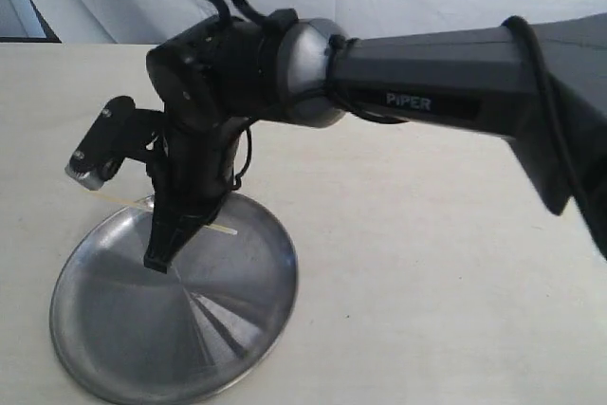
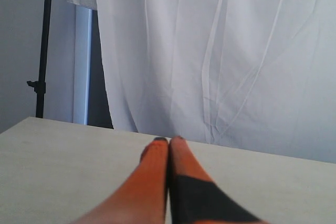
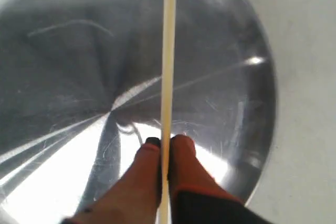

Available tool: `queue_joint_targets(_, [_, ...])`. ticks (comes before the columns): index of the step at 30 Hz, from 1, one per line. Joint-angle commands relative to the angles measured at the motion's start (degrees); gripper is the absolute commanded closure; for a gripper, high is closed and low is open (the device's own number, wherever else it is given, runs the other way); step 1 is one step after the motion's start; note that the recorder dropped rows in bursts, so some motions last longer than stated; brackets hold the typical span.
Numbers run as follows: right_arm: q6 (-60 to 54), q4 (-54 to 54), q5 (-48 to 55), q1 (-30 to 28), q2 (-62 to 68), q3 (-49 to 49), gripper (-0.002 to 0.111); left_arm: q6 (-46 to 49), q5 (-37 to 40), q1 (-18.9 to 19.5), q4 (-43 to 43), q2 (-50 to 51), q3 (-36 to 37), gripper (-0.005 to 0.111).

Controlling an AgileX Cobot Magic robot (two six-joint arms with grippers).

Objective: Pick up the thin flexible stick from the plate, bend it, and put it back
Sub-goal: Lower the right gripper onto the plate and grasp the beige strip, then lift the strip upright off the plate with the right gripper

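My right gripper (image 1: 159, 261) reaches across to the left and points down over the round silver plate (image 1: 228, 329), shut on the thin flexible stick (image 1: 224, 229). The pale cream stick looks straight; it runs level through the fingers, and its far-left end pokes past the plate's rim. In the right wrist view the stick (image 3: 169, 51) passes between the orange fingers of the right gripper (image 3: 165, 141), with the shiny plate (image 3: 63, 51) beneath. My left gripper (image 2: 168, 140) is shut on nothing, high over the bare table and facing the curtain. It does not appear in the exterior view.
The plate sits near the front left of a pale tabletop (image 1: 427, 263). A white curtain (image 2: 220, 51) hangs behind the table, with a black stand pole (image 2: 44, 45) beside it. The right arm's dark forearm (image 1: 446, 82) spans the upper scene.
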Motion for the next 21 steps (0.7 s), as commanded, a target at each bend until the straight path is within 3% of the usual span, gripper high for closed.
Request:
queue_joint_targets(1, [0.36, -0.26, 2.39, -0.11, -1.52, 0.07, 0.109, -0.02, 0.02, 0.09, -0.20, -0.22, 0.23, 0.107])
queue_joint_targets(7, [7.02, 1.10, 4.18, -0.11, -8.34, 0.90, 0.109, -0.02, 0.14, 0.09, -0.20, -0.22, 0.23, 0.107])
queue_joint_targets(16, [7.12, 7.76, -0.53, -0.11, -24.98, 18.64, 0.109, -0.02, -0.41, 0.09, -0.08, -0.22, 0.23, 0.107])
queue_joint_targets(18, [6.66, 10.50, -3.25, -0.11, -28.01, 22.96, 0.109, -0.70, -2.88, 0.09, -0.20, -0.22, 0.23, 0.107])
queue_joint_targets(21, [4.89, 14.73, -7.41, -0.11, -31.98, 28.64, 0.109, -2.71, -13.62, 0.09, -1.53, -0.22, 0.23, 0.107])
